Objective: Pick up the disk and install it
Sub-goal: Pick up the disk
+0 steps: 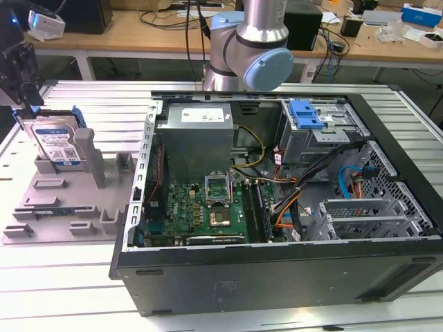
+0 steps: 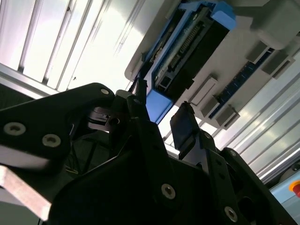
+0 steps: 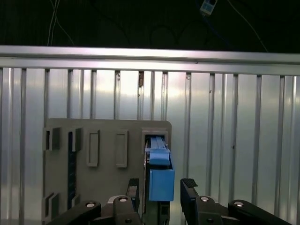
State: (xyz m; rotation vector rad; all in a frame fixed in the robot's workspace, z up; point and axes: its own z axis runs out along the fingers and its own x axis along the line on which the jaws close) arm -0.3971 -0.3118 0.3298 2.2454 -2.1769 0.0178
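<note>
The disk stands on edge in a slot of the grey holder at the exterior view's left, its blue-and-white label facing out and its blue carrier frame around it. My gripper hangs just above its top corner. In both wrist views the gripper is open. Its black fingertips stand on either side of the blue frame's end with small gaps, not touching. The disk's connector edge shows beyond the fingers.
An open computer case lies on the slatted aluminium table. Its grey drive cage at the back carries a fixed blue bracket. The motherboard, cables and the power supply fill the case. The arm's base rises behind it.
</note>
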